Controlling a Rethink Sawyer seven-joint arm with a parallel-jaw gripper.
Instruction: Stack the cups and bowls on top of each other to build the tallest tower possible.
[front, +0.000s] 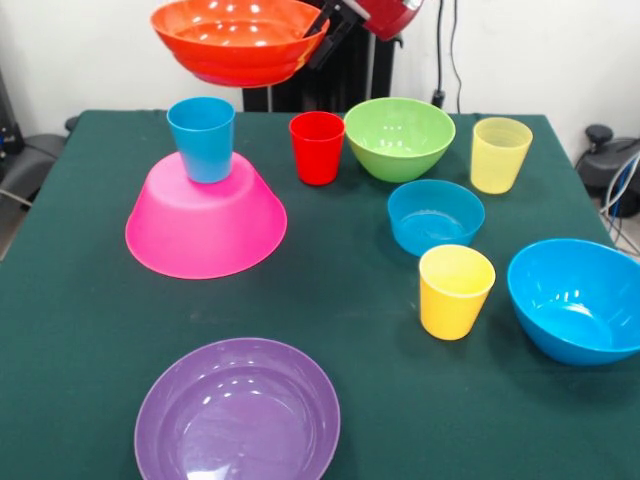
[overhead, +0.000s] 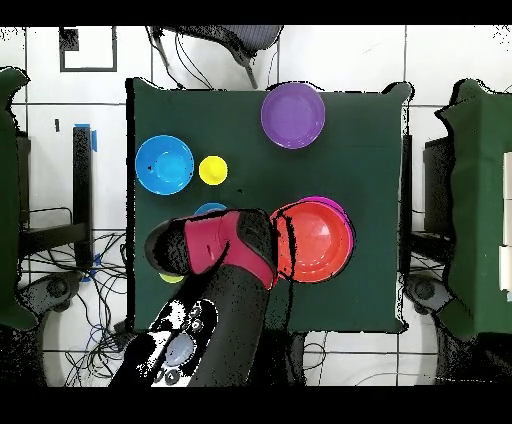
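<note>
The tower is an upside-down pink bowl (front: 205, 222) with a blue cup (front: 202, 138) standing upright on it. Directly above the cup hangs the orange bowl (front: 238, 38), open side up and clear of the cup. My gripper (front: 328, 30) is shut on the bowl's right rim. From overhead, the orange bowl (overhead: 312, 240) covers almost all of the pink bowl (overhead: 341, 209), and the arm (overhead: 215, 255) reaches it from the left.
On the green table (front: 330, 300) stand a red cup (front: 317, 147), green bowl (front: 399, 137), pale yellow cup (front: 499, 154), small blue bowl (front: 434, 216), yellow cup (front: 455, 291), larger blue bowl (front: 578, 298) and purple bowl (front: 238, 413).
</note>
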